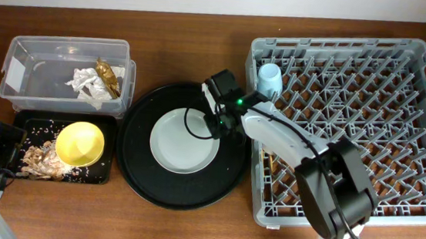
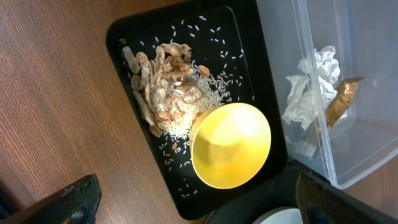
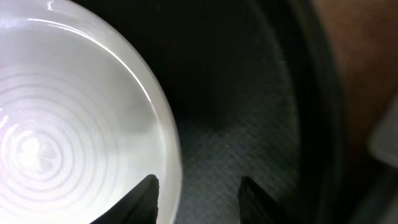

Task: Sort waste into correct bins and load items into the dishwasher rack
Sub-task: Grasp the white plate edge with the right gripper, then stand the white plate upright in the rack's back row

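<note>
The pale grey-green plate point(image 1: 184, 140) lies on the round black tray point(image 1: 135, 167). My right gripper point(image 1: 214, 126) is open at the plate's right rim; in the right wrist view point(image 3: 199, 183) one finger is over the plate point(image 3: 68, 137) and the other over the tray. The yellow bowl point(image 1: 79, 143) and the food scraps with rice point(image 1: 39, 157) sit in the shallow black tray point(image 1: 104, 173). My left gripper point(image 2: 196, 199) is open and empty near that tray's left edge. The napkin point(image 1: 84, 85) and wrapper point(image 1: 107, 78) lie in the clear tub point(image 1: 25, 57). The light-blue cup point(image 1: 270, 80) stands in the rack point(image 1: 397, 136). The pink cup is out of view.
A thin wooden stick, perhaps the chopsticks point(image 1: 269, 165), shows in the rack's left side under my right arm. The tub, black tray and round tray stand close together on the brown wooden table point(image 1: 188, 226).
</note>
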### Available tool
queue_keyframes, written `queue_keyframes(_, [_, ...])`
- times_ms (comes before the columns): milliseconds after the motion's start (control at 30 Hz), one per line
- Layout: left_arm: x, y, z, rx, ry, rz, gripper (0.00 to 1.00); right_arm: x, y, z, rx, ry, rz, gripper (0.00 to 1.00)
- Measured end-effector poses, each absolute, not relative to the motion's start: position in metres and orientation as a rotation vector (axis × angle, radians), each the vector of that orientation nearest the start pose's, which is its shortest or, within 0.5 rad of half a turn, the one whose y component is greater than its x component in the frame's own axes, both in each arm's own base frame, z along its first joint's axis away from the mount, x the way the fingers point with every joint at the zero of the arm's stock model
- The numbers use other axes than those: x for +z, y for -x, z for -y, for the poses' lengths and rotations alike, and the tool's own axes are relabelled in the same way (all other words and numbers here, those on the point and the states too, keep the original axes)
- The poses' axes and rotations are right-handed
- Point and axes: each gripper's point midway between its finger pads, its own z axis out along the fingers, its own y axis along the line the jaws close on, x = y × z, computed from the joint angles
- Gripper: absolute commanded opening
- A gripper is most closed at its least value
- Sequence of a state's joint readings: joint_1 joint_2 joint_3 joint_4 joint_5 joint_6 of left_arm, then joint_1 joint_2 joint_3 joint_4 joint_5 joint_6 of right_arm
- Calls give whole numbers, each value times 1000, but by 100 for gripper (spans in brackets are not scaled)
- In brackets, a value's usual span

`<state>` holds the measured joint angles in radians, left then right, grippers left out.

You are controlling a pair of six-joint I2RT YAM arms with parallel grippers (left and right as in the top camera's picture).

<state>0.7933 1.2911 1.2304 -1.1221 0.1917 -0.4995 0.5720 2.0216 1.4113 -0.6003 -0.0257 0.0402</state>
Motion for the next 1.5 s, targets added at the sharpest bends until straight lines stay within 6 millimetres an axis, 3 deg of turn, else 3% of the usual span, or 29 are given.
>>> queue_keyframes(100, [188,-225,-182,-181,1600,-2206,99,13,-375,-255,230,763,-2742,39])
queue_keyframes(200, [188,-225,-182,-181,1600,-2206,99,6,-372,-258,259,782,-2753,4])
queue_keyframes(333, [188,-225,-182,-181,1600,-2207,99,10,-371,-267,340,776,-2750,4])
queue_keyframes(400, [188,-225,-182,-181,1600,-2206,99,22,-366,-265,333,824,-2773,4])
queue_keyframes(433, [188,-225,-182,-180,1600,-2206,99,52,-372,-255,249,832,-2771,4])
queue_keyframes(467, [188,-225,-182,-181,1599,-2206,99,104,-394,-253,184,791,-2659,4])
queue_keyframes(533, [188,-225,-182,-181,1600,-2206,99,232,-427,-201,-172,578,-2383,4])
queue_keyframes(567, [188,-225,-182,-181,1600,-2206,99,304,-429,-149,-433,373,-2213,4])
queue_keyframes(600, [188,-225,-182,-181,1600,-2206,99,339,-425,-107,-635,221,-2124,4])
queue_keyframes(633, [188,-225,-182,-181,1600,-2206,99,352,-423,-74,-796,121,-2085,4])
queue_keyframes(667, [188,-225,-182,-181,1600,-2206,99,352,-426,-50,-906,61,-2078,4])
queue_keyframes(700, [188,-225,-182,-181,1600,-2207,99,340,-433,-11,-1053,-29,-2093,4])
queue_keyframes(800, [188,-225,-182,-181,1600,-2207,99,309,-449,36,-1145,-164,-2145,4])
queue_keyframes(900, [188,-225,-182,-181,1600,-2207,99,272,-466,36,-1177,-137,-2200,4])
queue_keyframes(1000, [188,-225,-182,-181,1600,-2207,99,222,-483,28,-1185,-68,-2286,4])
queue_keyframes(1067, [188,-225,-182,-181,1600,-2206,99,204,-491,18,-1096,-35,-2336,19])
queue_keyframes(1133, [188,-225,-182,-180,1600,-2206,99,194,-497,6,-973,-14,-2374,22])
queue_keyframes(1200, [188,-225,-182,-181,1600,-2206,99,188,-503,-4,-879,0,-2392,36])
queue_keyframes(1300, [188,-225,-182,-181,1600,-2206,99,185,-506,-11,-815,15,-2403,50])
queue_keyframes(1400, [188,-225,-182,-181,1600,-2207,99,191,-507,-11,-823,34,-2394,54])
queue_keyframes(1433, [188,-225,-182,-181,1600,-2207,99,207,-506,-10,-808,20,-2368,54])
queue_keyframes(1500, [188,-225,-182,-180,1600,-2206,99,260,-489,-19,-673,14,-2315,53])
